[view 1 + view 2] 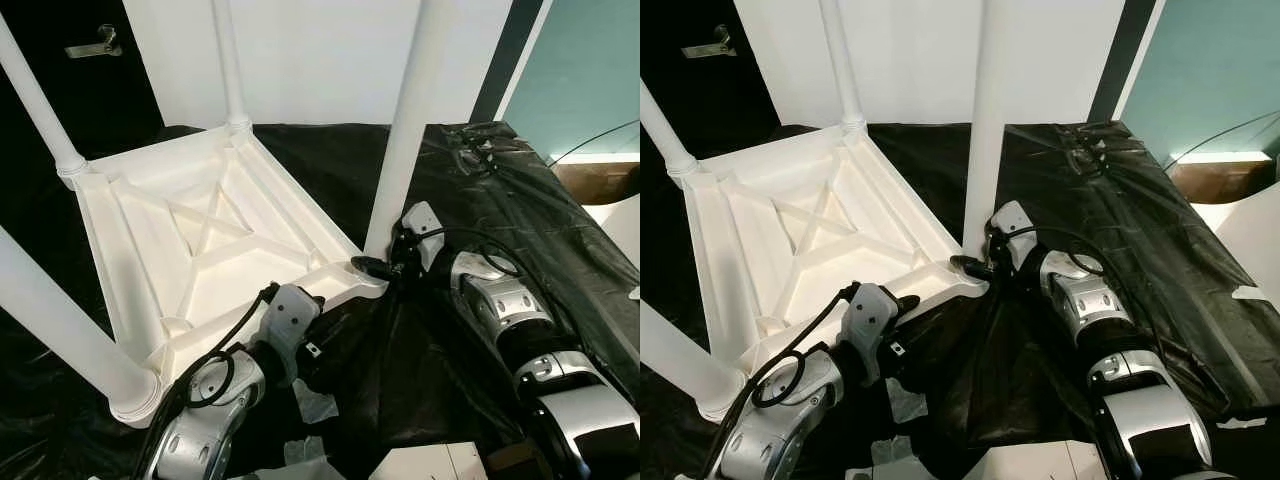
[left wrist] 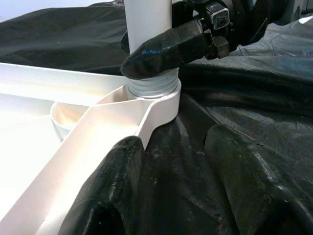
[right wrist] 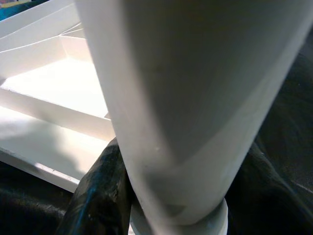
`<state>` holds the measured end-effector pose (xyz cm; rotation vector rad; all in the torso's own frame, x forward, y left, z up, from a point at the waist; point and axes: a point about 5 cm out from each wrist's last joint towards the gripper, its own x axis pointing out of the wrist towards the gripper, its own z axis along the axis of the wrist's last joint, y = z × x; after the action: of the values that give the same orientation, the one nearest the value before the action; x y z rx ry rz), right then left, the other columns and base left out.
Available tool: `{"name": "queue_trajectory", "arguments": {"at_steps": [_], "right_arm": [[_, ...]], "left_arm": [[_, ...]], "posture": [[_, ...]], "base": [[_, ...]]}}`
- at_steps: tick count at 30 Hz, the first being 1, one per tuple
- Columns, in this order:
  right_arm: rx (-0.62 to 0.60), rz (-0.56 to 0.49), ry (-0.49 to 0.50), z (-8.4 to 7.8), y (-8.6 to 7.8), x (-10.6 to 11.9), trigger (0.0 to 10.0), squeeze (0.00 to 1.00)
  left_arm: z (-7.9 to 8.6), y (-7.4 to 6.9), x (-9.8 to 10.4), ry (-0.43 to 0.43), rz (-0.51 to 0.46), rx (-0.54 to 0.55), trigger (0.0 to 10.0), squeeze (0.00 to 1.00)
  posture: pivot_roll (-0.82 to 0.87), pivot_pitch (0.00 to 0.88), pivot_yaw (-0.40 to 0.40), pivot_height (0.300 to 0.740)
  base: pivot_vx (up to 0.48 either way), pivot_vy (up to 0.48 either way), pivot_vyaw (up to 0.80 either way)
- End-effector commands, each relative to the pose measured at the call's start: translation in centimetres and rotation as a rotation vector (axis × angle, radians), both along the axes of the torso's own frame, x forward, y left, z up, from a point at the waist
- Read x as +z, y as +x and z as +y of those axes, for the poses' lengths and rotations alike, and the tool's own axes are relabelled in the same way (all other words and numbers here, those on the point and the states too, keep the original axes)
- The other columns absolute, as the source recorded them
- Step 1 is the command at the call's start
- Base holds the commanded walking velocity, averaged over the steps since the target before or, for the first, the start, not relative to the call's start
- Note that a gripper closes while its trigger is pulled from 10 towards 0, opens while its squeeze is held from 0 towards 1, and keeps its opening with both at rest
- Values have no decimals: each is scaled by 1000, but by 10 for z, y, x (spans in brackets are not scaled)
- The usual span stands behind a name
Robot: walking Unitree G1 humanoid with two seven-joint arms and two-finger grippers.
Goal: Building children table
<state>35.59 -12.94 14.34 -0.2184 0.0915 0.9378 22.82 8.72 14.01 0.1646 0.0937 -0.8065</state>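
Tabletop [image 1: 200, 240]: laid upside down on a black sheet [image 1: 520, 210], ribbed underside up; four white legs are seen standing in its corner sockets.

Right-hand leg [image 1: 405, 130]: upright in the socket [image 2: 152, 93] at the right-hand corner; in the left wrist view a threaded collar is seen at its base, so it is judged not fully seated.

Right tool [image 1: 378, 266]: closed on the base of the right-hand leg, just above the socket, with a finger [image 2: 164, 49] pressed against the leg on each side.

Left tool [image 1: 315, 352]: held low beside the tabletop's near edge, just short of the same corner; its fingers [image 2: 115, 186] are spread apart with nothing between them.

Step in hand: judged to be the tightening of the last leg.

Risk, cross-threading: if the leg is turned while tilted, the thread could bind and the leg could jam crooked.

Risk, slip: the leg is smooth and tapered, so the fingers may slide round it without turning it.

Risk, tabletop shift: with nothing bracing it, the tabletop could rotate on the slippery sheet along with the leg.

Risk, snag: loose folds of sheet lie against the corner and could be caught under the left tool.
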Motion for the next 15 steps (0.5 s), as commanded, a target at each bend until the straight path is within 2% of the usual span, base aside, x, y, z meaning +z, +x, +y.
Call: {"name": "queue_trajectory", "arguments": {"at_steps": [1, 4, 5, 13, 15], "right_arm": [[-6, 43, -23, -4, -1, -10, 0, 0], [-41, 57, 6, -6, 1, -10, 118, 0], [-64, 60, 25, -5, 2, -10, 10000, 0], [-215, 44, 71, 0, 5, -10, 10000, 0], [-334, 73, 114, 5, 5, -13, 10000, 0]], "left_arm": [[1, 0, -2, 1, 10, 34, 10000, 0], [1, 0, -2, -1, 10, 30, 10000, 0], [1, 0, -2, -1, 10, 28, 10000, 0], [0, 1, -2, -4, 12, 21, 10000, 0], [-1, 1, -2, -5, 12, 19, 10000, 0]], "posture": [[139, 16, -55, 740], [134, 17, -53, 740], [131, 18, -52, 740], [125, 21, -51, 740], [121, 21, -51, 740]], "base": [[0, 0, 0], [0, 0, 0], [0, 0, 0], [0, 0, 0], [0, 0, 0]]}}
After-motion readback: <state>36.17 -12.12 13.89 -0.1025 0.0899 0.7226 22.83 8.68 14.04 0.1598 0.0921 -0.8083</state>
